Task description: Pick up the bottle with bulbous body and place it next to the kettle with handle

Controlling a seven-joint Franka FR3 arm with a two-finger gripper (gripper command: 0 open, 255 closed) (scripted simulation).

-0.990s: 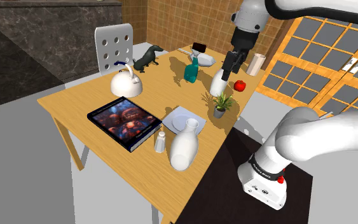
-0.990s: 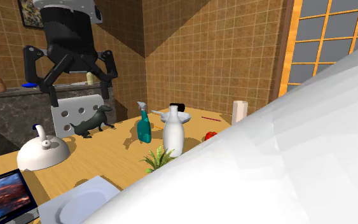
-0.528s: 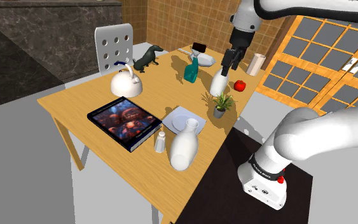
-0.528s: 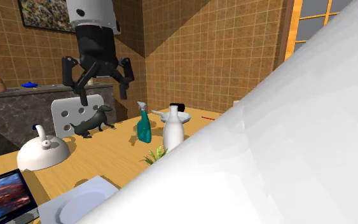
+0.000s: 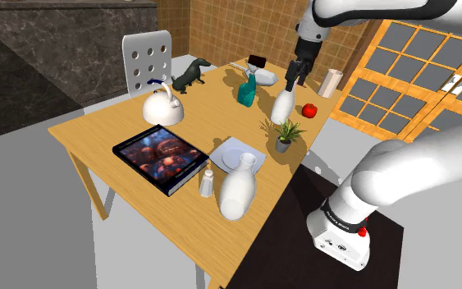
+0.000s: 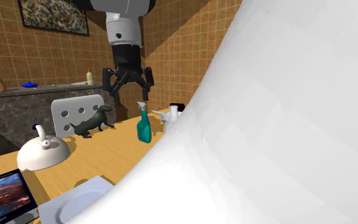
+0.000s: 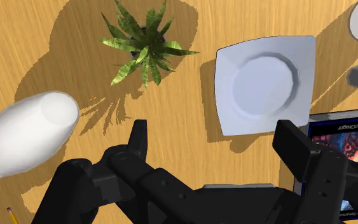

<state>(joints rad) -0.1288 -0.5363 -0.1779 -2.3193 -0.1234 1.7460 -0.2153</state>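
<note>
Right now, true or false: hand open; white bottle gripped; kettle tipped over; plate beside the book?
1. The hand is open. True.
2. The white bottle is gripped. False: it stands free on the table, outside the fingers.
3. The kettle is tipped over. False: it stands upright.
4. The plate lies beside the book. True.

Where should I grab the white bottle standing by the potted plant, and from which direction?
Take the white bottle by its narrow neck, coming straight down from above. It stands upright and swells lower down, so the neck suits the open jaws best. The gripper hovers off to one side of it, so centre over the top first. The potted plant crowds a side approach.
</note>
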